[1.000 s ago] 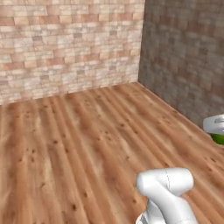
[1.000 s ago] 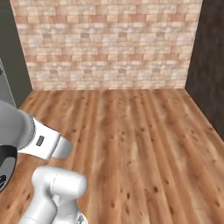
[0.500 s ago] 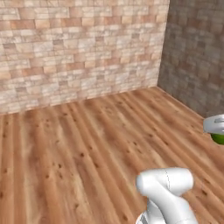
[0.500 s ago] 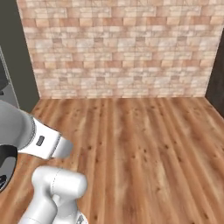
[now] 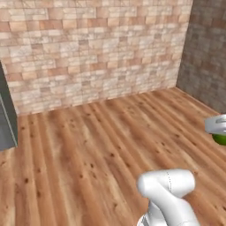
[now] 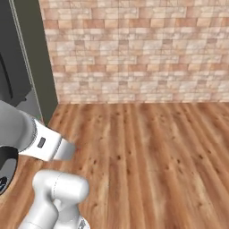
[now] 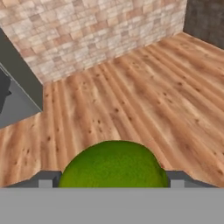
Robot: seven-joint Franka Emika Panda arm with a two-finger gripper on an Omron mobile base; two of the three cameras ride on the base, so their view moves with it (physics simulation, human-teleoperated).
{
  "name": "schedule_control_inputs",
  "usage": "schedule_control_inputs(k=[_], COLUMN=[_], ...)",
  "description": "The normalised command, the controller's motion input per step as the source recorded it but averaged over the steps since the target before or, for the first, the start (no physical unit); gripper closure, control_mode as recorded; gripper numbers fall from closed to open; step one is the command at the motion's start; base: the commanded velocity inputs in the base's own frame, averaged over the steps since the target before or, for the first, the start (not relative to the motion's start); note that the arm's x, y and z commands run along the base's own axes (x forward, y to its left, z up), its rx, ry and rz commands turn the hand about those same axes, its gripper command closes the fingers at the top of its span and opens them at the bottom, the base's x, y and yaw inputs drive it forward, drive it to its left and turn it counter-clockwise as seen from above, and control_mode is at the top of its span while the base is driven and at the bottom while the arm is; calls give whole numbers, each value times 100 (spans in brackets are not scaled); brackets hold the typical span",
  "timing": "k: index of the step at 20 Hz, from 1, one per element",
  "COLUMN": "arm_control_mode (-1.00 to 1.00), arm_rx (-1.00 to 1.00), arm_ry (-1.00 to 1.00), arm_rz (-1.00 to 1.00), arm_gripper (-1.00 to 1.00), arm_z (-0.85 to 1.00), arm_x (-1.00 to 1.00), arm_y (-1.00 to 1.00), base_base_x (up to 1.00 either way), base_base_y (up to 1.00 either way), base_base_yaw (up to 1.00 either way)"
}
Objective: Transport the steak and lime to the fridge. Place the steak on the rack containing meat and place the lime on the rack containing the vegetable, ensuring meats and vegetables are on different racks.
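**Lime carried over a plank floor**

Warm wooden planks (image 5: 88,145), knotted and streaked with darker grain, run back to a wall of pale pink and tan bricks (image 5: 97,48) laid in rough, uneven courses. A darker grey-brown brick wall (image 5: 207,53) meets it at the right in the left base view. Flat, smooth grey panels of the fridge (image 6: 27,67) stand at the left edge of the right base view, and a grey slab of it also shows in the hand view.

The lime (image 7: 113,165), a round, glossy, finely mottled green ball, sits between the two fingers of the gripper (image 7: 113,179); the jaws stand wide and close on its sides, holding it above the floor. In the left base view it peeks out green beneath the white hand at the right edge.
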Motion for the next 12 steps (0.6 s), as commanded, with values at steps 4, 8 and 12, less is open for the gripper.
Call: schedule_control_inputs(k=[4, 8, 12], arm_control_mode=[100, 100, 100], arm_rx=[0, 0, 0], arm_ry=[0, 0, 0], arm_rz=[0, 0, 0], arm_gripper=[100, 100, 100], arm_z=[0, 0, 0], arm_x=[0, 0, 0], arm_y=[0, 0, 0], base_base_x=[-67, -59, -46], base_base_y=[100, 100, 100], base_base_yaw=[8, 7, 1])
